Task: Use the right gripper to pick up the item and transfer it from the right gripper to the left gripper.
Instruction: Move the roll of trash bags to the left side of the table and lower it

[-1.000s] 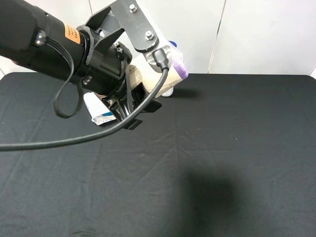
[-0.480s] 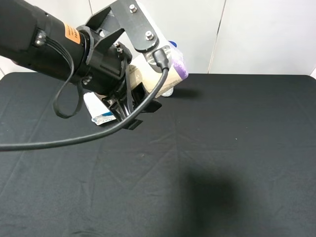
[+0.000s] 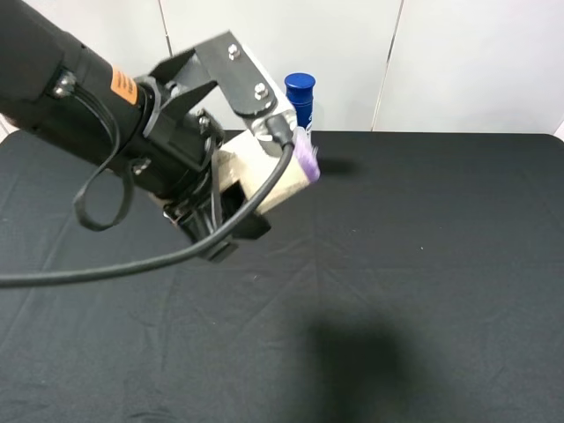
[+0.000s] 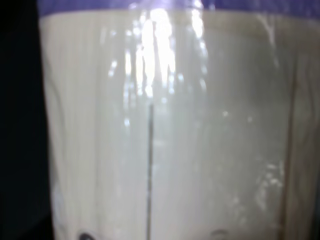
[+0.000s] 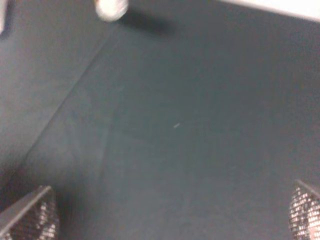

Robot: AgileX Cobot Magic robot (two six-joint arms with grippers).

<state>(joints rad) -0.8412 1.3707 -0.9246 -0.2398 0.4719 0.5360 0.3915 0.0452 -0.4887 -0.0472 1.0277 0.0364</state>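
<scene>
Left gripper [image 3: 231,233] clamped the item [image 3: 269,181], tilted, above the table's [image 3: 441,264] rear left. Right gripper [image 5: 167,212] gaped wide over open cloth. Bottle [image 3: 300,92] stood at the far edge.

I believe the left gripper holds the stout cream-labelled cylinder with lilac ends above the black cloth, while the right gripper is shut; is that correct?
Not quite: the right gripper is open, its jaws wide apart with only the black cloth between them, as the right wrist view shows. The rest holds: the left gripper does hold the stout cream-labelled cylinder with lilac ends above the cloth.
</scene>
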